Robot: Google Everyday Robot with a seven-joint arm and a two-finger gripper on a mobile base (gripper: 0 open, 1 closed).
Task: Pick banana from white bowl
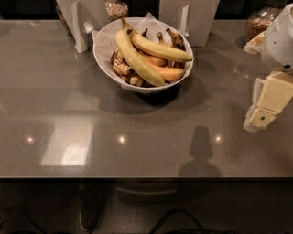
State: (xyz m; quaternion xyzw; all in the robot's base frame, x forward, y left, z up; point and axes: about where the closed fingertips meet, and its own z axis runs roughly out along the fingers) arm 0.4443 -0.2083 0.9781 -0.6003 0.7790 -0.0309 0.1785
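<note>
Right now our hand (260, 116) hangs over the tabletop (68, 105) at about 3 o'clock, near the right edge and well apart from the white bowl (102, 51). It stands wide open. The bowl sits at roughly 12 o'clock, near the far edge. In it the banana (137, 59), long and pale greenish-yellow, lies on top of the pile, running from 11 o'clock down to 5 o'clock. A deeper-yellow banana (161, 50) lies just beside it on the 2 o'clock side, touching it near the stems. Small brown-spotted bananas (121, 66) are tucked underneath. Behind the bowl we see white cartons (81, 22) and a glass jar (116, 8); another jar (257, 23) stands at 1 o'clock.
</note>
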